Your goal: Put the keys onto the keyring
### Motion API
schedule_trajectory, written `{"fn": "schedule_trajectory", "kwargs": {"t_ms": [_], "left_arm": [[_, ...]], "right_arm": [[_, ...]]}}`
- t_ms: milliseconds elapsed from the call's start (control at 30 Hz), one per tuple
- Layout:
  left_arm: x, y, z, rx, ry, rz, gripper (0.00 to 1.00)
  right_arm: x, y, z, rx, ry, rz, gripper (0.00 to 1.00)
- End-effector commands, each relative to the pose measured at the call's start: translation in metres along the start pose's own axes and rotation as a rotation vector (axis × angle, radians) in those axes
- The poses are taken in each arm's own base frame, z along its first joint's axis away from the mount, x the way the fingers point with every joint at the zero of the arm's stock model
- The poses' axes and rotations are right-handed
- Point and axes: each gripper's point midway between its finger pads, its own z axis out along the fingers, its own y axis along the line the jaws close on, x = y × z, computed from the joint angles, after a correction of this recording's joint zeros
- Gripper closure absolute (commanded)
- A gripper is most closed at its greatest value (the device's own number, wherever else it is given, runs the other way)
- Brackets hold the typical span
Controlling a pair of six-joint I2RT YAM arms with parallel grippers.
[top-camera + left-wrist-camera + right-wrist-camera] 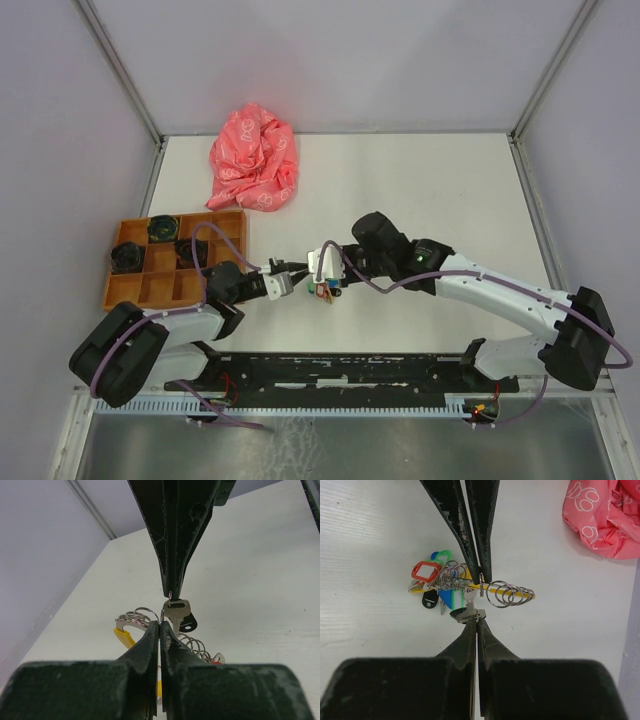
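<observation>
Orange divider tray (pixel 150 291): black round objects (pixel 128 257) in three compartments. White table (pixel 430 190), pink cloth (pixel 254 158) at back, grey walls (pixel 330 60). Left gripper (pixel 159 625) pinched closed on keyring (pixel 451 576); right gripper (pixel 476 617) clamped on key (pixel 176 608) just beside it.

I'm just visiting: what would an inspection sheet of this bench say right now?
Surface: white table, matte.
Job's things: key and keyring bunch, mid-table.
Clutter: pink cloth at the back; orange tray on the left, dark items inside.
Grippers: left gripper shut on the keyring bunch; right gripper shut on the key.
Cables: purple cables along both arms.
Surroundings: grey walls.
</observation>
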Motion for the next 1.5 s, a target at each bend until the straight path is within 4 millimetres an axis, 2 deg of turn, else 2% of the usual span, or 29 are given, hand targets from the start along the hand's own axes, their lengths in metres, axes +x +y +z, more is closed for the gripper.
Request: {"fn": "schedule_trajectory", "kwargs": {"t_ms": [0, 500, 1200, 1467], "left_arm": [[-0.029, 0.010, 0.003, -0.015, -0.104, 0.130, 0.97], [-0.030, 0.006, 0.005, 0.007, -0.114, 0.107, 0.97], [-0.025, 0.006, 0.007, 0.016, -0.095, 0.093, 0.97], [-0.026, 0.006, 0.007, 0.018, -0.098, 0.093, 0.97]], "right_arm": [[-0.011, -0.010, 0.007, 0.041, -0.048, -0.070, 0.99], [-0.013, -0.007, 0.012, 0.049, -0.075, -0.100, 0.99], [-0.022, -0.003, 0.005, 0.034, -0.118, -0.097, 0.99], [-0.020, -0.003, 0.005, 0.037, -0.108, -0.096, 0.99]]}}
